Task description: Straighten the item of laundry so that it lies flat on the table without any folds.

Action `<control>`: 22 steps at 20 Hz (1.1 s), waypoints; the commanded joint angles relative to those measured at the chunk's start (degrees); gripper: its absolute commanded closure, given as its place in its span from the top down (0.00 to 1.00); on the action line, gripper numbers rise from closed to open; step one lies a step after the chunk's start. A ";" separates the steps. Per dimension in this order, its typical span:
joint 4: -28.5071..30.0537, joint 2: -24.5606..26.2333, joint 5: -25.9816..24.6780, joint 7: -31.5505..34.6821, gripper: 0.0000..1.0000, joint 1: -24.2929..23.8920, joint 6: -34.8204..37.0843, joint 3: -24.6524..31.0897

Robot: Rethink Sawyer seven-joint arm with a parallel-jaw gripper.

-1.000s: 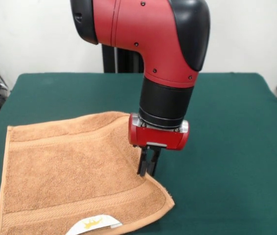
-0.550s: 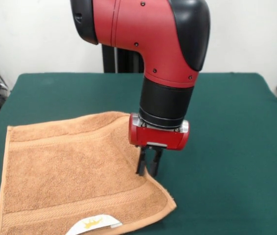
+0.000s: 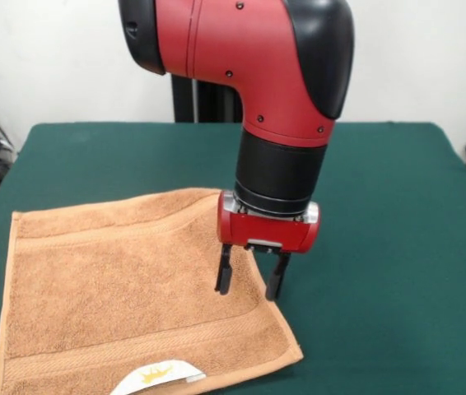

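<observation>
Spread wide, my black two-fingered hand is hanging just above the right side of the small orange-tan terry towel, gripping nothing; one finger is hovering over the cloth and the other is sitting over the towel's right edge. I cannot tell whether either tip is touching the pile.

That towel is lying on the near-left part of the large dark green felt-like worktop, with its near edge running out of view at the bottom. To my judgement the job is nearly finished: most of the cloth is looking flat and open, with the woven border bands running straight near the far edge and near the near edge. What is remaining, as far as I can see, is the right side. The far-right corner is hiding behind my red wrist, so I cannot say whether it is lying flat, and the right hem beneath my fingers is looking slightly uneven. The near-right corner is resting flat on the felt.

A white label is lying folded over on the near edge, showing a gold crown emblem. No lettering on it is readable from here.
</observation>
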 commanded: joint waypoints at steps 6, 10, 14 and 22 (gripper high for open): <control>4.38 0.56 2.99 12.56 1.00 0.88 -0.97 2.00; 6.08 -0.68 2.69 11.16 1.00 0.14 -0.78 2.83; 15.17 -8.45 1.06 5.41 1.00 -3.39 1.83 5.21; 25.68 -17.78 -1.07 0.08 1.00 -6.73 5.18 6.31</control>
